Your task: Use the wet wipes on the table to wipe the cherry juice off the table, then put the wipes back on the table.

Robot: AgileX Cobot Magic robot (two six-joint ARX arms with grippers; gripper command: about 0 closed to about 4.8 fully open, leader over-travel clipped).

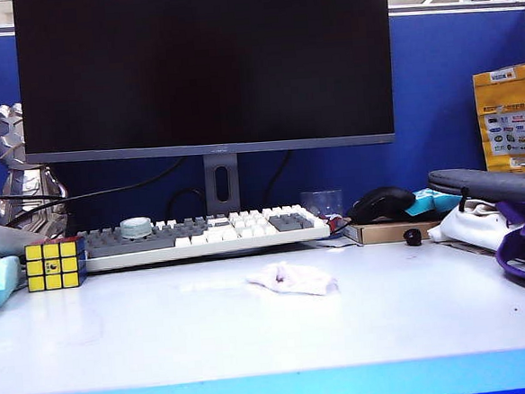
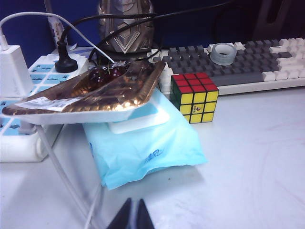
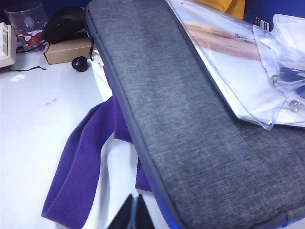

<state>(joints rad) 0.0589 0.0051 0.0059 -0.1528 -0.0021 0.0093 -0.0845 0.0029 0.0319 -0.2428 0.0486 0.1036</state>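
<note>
Glossy white table, crumpled tissue wet wipes

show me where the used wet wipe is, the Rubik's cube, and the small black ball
wet wipes (image 1: 293, 279), exterior view, middle of the crumpled sheet.
Rubik's cube (image 1: 54, 264), exterior view, centre of its yellow face.
small black ball (image 1: 413, 237), exterior view, middle of the ball.

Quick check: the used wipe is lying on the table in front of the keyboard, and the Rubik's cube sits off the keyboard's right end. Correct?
Not quite. In the exterior view the Rubik's cube sits off the keyboard's left end, not its right. The wipe does lie on the table in front of the keyboard.
</note>
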